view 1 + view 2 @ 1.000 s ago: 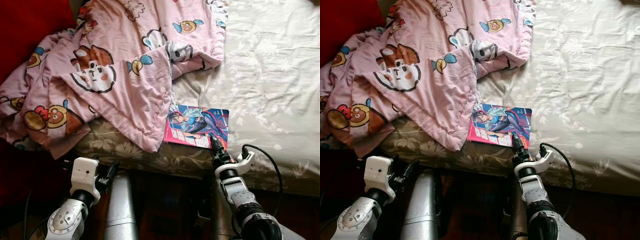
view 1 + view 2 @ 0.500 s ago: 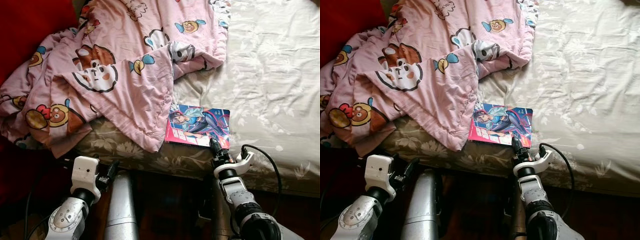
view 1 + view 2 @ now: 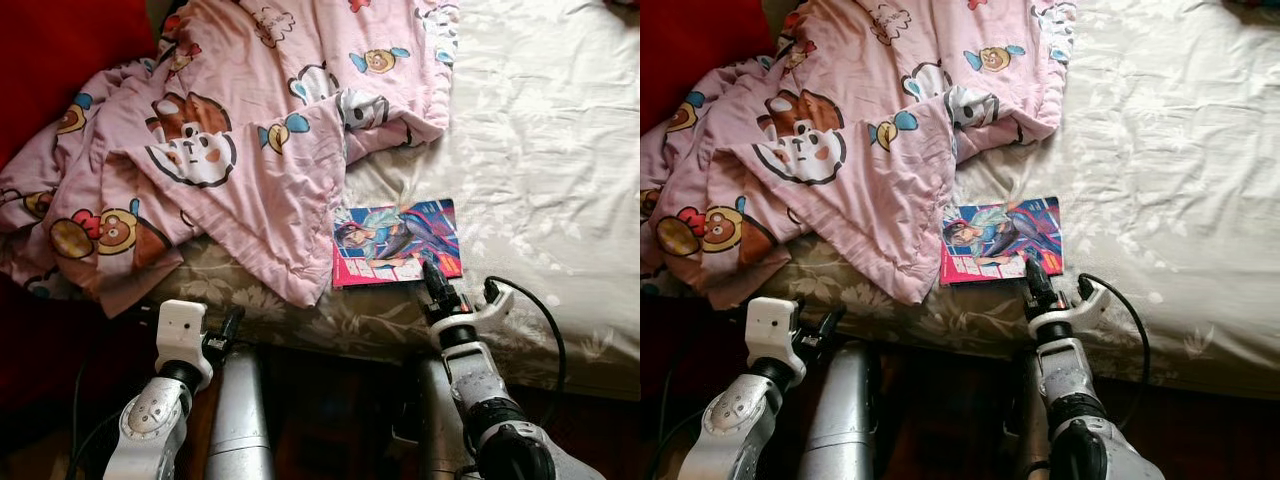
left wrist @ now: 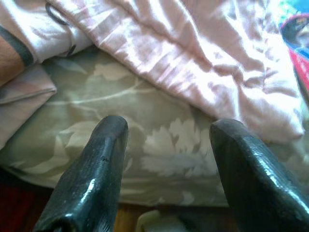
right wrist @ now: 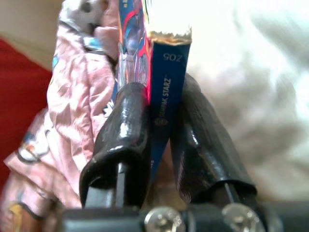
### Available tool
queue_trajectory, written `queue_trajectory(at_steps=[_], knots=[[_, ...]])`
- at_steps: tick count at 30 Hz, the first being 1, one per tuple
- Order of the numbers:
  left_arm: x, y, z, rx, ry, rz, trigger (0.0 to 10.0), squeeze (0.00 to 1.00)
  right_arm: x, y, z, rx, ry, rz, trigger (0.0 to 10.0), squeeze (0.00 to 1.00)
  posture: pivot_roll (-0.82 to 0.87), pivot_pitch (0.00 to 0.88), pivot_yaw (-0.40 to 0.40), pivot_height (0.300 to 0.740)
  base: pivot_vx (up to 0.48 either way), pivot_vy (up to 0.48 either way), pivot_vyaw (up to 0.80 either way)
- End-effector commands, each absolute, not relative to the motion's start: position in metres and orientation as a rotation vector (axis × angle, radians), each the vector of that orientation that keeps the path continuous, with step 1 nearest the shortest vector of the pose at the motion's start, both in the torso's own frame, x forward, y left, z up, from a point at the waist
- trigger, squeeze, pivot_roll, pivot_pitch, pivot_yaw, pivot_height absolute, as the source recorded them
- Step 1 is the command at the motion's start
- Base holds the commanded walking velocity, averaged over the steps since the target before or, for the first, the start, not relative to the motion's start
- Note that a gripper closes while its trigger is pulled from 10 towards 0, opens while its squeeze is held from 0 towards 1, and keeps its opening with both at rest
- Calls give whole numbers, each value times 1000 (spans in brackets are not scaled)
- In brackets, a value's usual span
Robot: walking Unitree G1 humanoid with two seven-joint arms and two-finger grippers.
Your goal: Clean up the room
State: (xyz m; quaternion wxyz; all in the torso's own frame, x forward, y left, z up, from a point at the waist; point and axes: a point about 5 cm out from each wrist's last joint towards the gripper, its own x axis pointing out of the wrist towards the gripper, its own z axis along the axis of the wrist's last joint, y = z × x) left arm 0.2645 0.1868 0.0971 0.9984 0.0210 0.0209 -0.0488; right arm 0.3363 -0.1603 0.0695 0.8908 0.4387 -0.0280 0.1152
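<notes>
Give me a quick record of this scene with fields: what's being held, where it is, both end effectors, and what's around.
held item: comic book, gripped at its near edge
location: on the bed, near its front edge, beside the pink cartoon blanket
right end effector: shut on the comic book, one finger on each side
left end effector: open, low in front of the bed's edge, holding nothing
surroundings: floral bed sheet, rumpled blanket hanging over the edge

Daylight falls on my bed (image 3: pixel 560 150) from about 1 o'clock, washing the pale sheet there nearly white; the floor (image 3: pixel 330 400) under its edge at 6 o'clock lies in deep shadow; both eye views are sharp, colours warm. In my right wrist view the book (image 5: pixel 166 87) top burns out in glare, background soft; my left wrist view is mildly blurred.
</notes>
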Motion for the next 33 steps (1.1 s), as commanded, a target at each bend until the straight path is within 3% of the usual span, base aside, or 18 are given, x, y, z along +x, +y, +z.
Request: queue_trajectory(at_steps=[1, 8, 10, 15, 20, 33], knots=[[262, 191, 87, 24, 67, -67, 10000, 0, 328, -170, 69, 734, -77, 207, 10000, 0, 133, 201, -42, 566, 0, 0, 0], [268, 182, 87, 5, 44, -77, 10000, 0, 313, -189, 76, 554, -133, 69, 10000, 0, 103, 168, -59, 566, 0, 0, 0], [270, 179, 86, -14, 32, -74, 10000, 0, 294, -191, 80, 430, -140, 35, 10000, 0, 84, 146, -69, 566, 0, 0, 0], [270, 175, 85, -33, 21, -71, 10000, 0, 274, -188, 82, 330, -116, 11, 10000, 0, 73, 131, -76, 566, 0, 0, 0], [268, 172, 85, -45, 17, -73, 10000, 0, 269, -191, 78, 332, -103, -43, 10000, 0, 75, 125, -79, 566, 0, 0, 0], [263, 169, 82, -60, 9, -67, 10000, 0, 267, -183, 78, 342, -45, -50, 10000, 0, 71, 98, -89, 646, 0, 0, 0]])
